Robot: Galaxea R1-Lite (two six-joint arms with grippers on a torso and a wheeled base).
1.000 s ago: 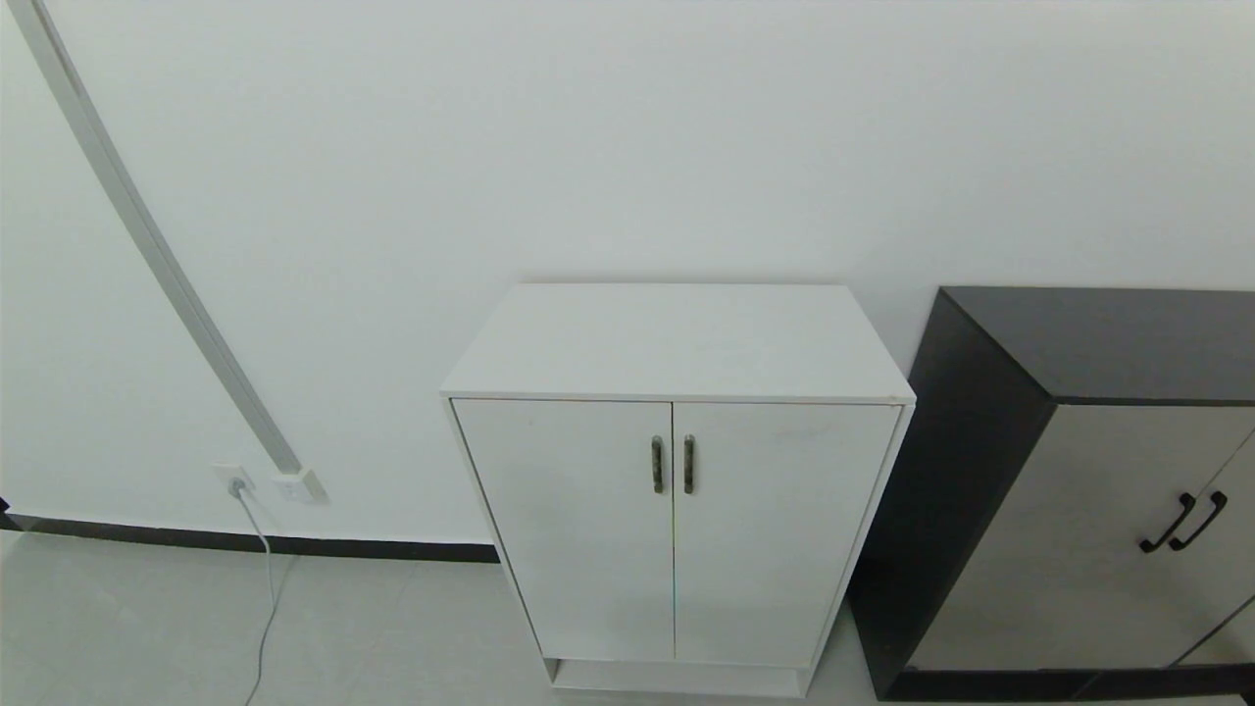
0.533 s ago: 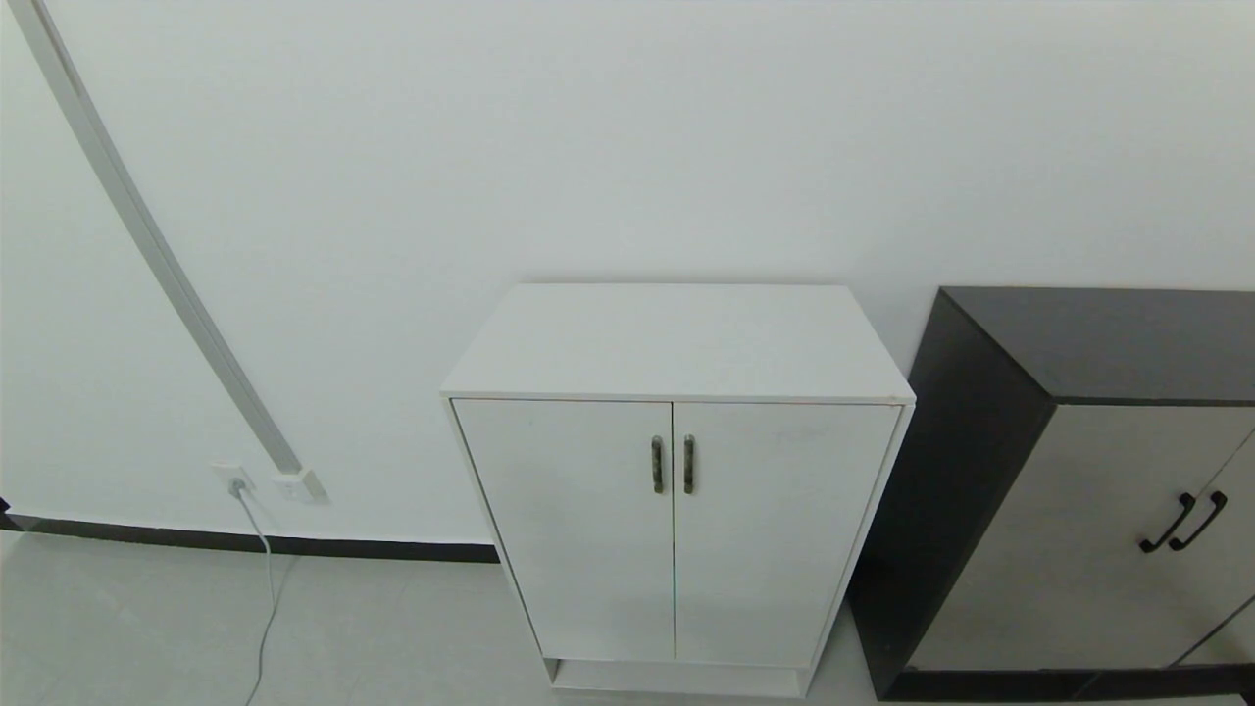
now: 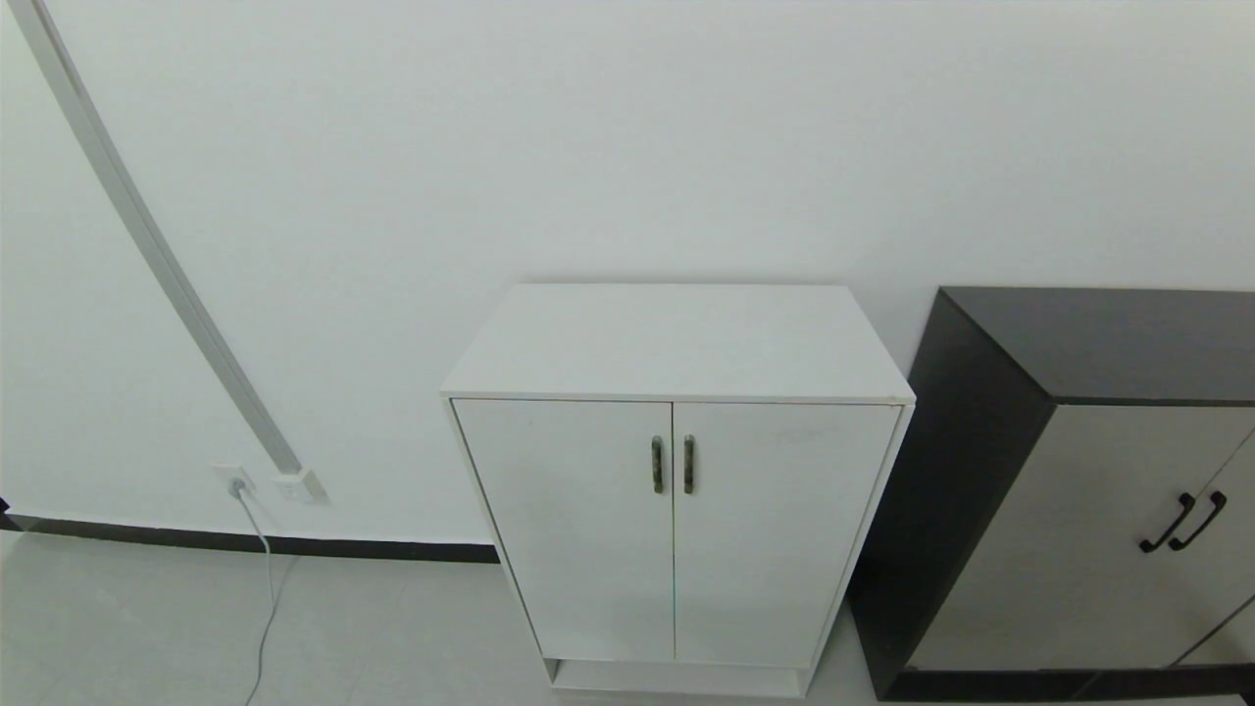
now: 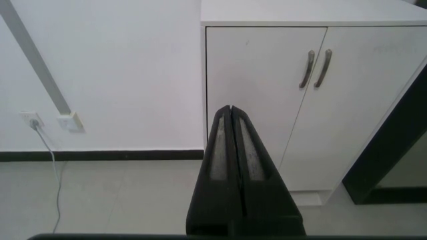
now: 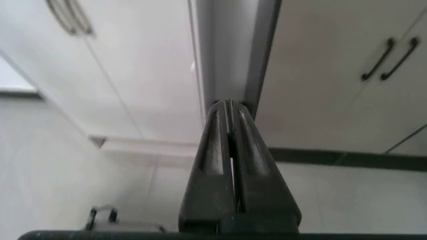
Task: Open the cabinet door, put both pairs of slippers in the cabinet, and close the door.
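While the white cabinet [image 3: 677, 343] has its two doors [image 3: 578, 529] closed, two handles [image 3: 657, 464] side by side at the middle seam, the left gripper [image 4: 230, 113] holds its fingers pressed together, the cabinet just ahead of its tips. The right gripper [image 5: 228, 108], likewise closed, points between that cabinet and one dark cabinet [image 3: 1079, 343] with two black handles [image 3: 1172, 525]
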